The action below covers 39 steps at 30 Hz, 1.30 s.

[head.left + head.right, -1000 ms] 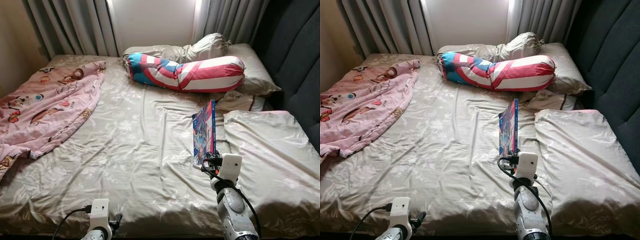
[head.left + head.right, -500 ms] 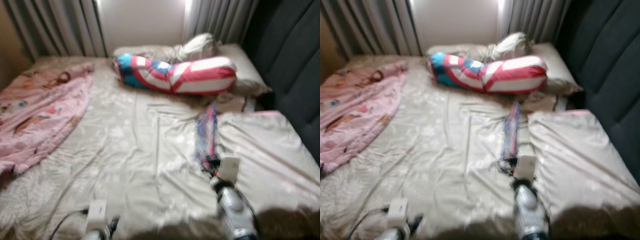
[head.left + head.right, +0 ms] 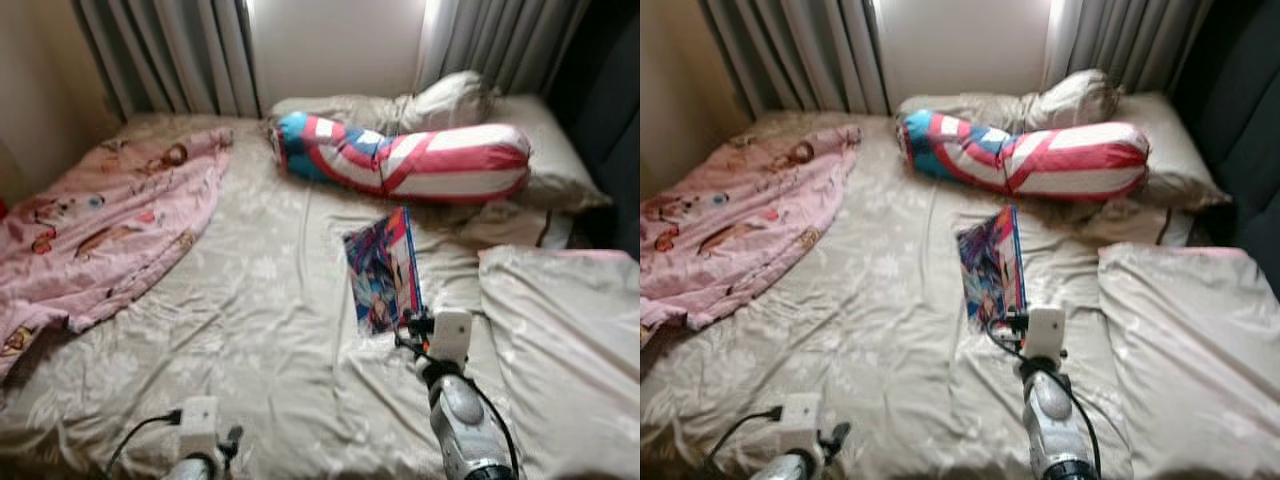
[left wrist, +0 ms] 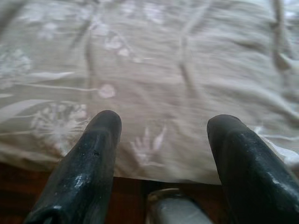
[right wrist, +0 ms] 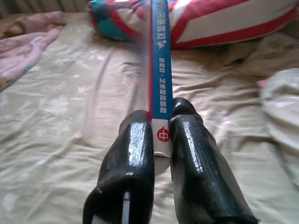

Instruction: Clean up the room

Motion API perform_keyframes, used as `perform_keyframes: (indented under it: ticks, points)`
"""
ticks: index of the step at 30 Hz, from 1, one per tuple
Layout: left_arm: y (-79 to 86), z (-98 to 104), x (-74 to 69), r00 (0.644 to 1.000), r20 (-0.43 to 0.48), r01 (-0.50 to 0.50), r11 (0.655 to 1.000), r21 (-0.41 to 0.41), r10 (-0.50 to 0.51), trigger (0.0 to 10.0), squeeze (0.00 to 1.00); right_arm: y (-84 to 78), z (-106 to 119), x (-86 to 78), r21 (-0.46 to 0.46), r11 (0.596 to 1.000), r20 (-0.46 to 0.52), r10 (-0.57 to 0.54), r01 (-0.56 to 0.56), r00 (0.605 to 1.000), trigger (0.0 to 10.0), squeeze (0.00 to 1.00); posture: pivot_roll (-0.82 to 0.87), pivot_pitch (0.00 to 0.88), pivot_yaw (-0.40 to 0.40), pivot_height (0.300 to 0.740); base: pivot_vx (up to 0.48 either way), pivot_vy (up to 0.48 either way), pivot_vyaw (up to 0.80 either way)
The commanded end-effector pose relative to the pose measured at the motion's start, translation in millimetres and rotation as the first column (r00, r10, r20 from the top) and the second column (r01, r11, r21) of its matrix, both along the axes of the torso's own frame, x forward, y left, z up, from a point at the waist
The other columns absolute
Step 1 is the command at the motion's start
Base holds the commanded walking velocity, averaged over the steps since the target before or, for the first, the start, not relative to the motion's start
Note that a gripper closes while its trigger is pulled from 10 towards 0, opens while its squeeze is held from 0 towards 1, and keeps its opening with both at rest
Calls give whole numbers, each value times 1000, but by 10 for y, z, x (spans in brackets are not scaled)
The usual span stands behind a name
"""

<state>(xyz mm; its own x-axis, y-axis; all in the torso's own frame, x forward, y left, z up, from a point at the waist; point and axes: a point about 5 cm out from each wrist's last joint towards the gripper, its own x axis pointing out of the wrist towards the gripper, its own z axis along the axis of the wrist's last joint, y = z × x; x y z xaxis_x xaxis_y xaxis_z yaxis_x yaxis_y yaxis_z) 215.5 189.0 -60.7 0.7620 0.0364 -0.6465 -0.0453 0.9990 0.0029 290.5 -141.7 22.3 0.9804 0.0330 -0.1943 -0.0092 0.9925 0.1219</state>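
A thin colourful book (image 3: 383, 268) with a blue spine (image 5: 160, 70) is held above the middle of the bed, its cover tilted up toward my head. My right gripper (image 5: 161, 127) is shut on the spine's near end, and its arm (image 3: 455, 410) reaches in from the near right. My left gripper (image 4: 161, 133) hangs open low at the bed's near edge, with the patterned sheet (image 4: 154, 70) under it and nothing between its fingers.
The beige floral bed (image 3: 250, 300) holds a pink cartoon blanket (image 3: 110, 215) at the left. A red, white and blue bolster (image 3: 410, 160) lies at the head with beige pillows (image 3: 450, 100) behind. Another pillow (image 3: 560, 330) is at right. Grey curtains (image 3: 170, 50) hang behind.
The camera has shifted and the earlier blur has eased. The book in my right gripper has turned from edge-on to showing its cover. My left arm stays low.
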Motion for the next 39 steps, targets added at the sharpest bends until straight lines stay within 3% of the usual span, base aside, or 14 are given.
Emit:
perform_keyframes:
  ticks: [1,7,23,27,39]
  points:
    - [48,-10,-25,1000,-12,8,1000,21,-7,10000,0,-62,95,56,0,1000,53,-24,25,998,10000,0,-33,20,-38,740,0,-341,0]
    - [53,-14,-33,1000,-14,4,1000,21,-4,10000,0,-63,91,58,4,1000,54,-29,28,998,10000,0,-34,23,-38,740,0,-358,0]
    - [90,-35,-69,999,-31,-13,1000,18,13,10000,0,-70,58,44,-9,1000,38,-27,27,999,10000,0,-35,28,-37,740,0,0,0]
    - [126,12,-21,1000,13,-18,999,38,18,10000,0,-68,58,42,-17,1000,43,-22,22,999,10000,0,-39,27,-36,740,0,0,0]
    - [126,12,-21,1000,13,-18,999,38,18,10000,0,-68,58,42,-17,1000,43,-22,22,999,10000,0,-39,27,-36,740,0,0,0]
